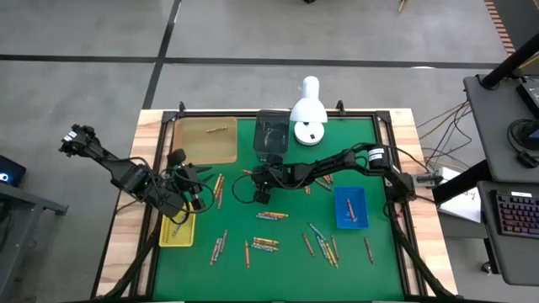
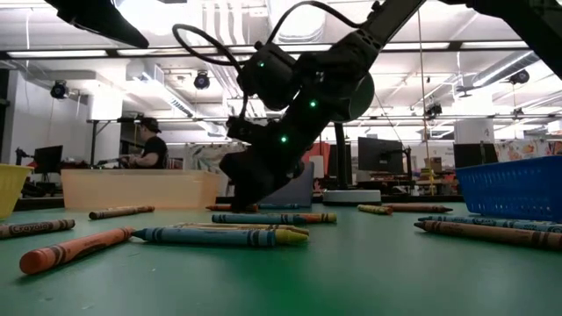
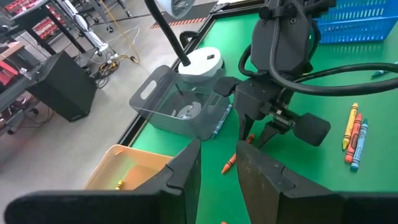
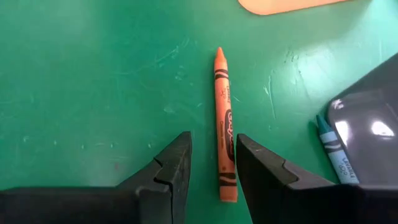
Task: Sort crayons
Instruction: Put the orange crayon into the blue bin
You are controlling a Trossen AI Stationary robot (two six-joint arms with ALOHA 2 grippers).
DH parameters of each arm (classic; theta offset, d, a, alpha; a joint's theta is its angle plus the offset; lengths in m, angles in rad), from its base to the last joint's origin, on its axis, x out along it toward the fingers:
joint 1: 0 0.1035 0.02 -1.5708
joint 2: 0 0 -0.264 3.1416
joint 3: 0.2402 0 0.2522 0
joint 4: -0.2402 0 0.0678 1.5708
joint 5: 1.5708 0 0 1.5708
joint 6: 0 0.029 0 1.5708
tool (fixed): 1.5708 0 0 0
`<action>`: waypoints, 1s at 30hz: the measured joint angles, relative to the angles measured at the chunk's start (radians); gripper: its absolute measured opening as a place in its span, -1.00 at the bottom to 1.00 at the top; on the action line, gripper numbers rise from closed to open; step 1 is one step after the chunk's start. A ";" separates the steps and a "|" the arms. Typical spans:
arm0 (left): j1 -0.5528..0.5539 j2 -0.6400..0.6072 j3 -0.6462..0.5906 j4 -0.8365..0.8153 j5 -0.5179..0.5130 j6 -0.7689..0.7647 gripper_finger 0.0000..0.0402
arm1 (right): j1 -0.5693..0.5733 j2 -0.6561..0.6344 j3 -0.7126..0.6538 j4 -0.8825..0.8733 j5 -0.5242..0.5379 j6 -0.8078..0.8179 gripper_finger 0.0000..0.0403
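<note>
The right gripper (image 4: 212, 163), fingers spread, hangs over an orange crayon (image 4: 224, 124) and should drop straight down so both fingers pinch its middle.

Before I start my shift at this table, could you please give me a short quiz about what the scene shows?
1. True or false: the right gripper is shut on the orange crayon.
2. What colour is the tray on the right arm's side of the mat? A yellow, B blue, C tan.
3. How many crayons lie in the tan tray?

Key: 1 false, its fingers are open, with the orange crayon lying on the mat between them. 2 B. 3 one crayon.
</note>
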 joint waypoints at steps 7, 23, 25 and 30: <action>0.000 0.000 0.000 0.007 0.000 0.000 -0.58 | -0.001 -0.003 0.000 -0.012 -0.052 0.004 -0.68; 0.000 0.000 0.000 0.047 0.000 -0.001 -0.58 | 0.015 -0.097 -0.009 -0.123 -0.148 0.011 -0.94; 0.000 0.000 0.000 0.053 0.000 -0.001 -0.58 | 0.021 -0.143 -0.009 -0.182 -0.148 0.013 -0.95; 0.000 0.000 0.000 0.063 0.000 -0.001 -0.58 | 0.044 -0.256 -0.008 -0.348 -0.138 0.031 -0.95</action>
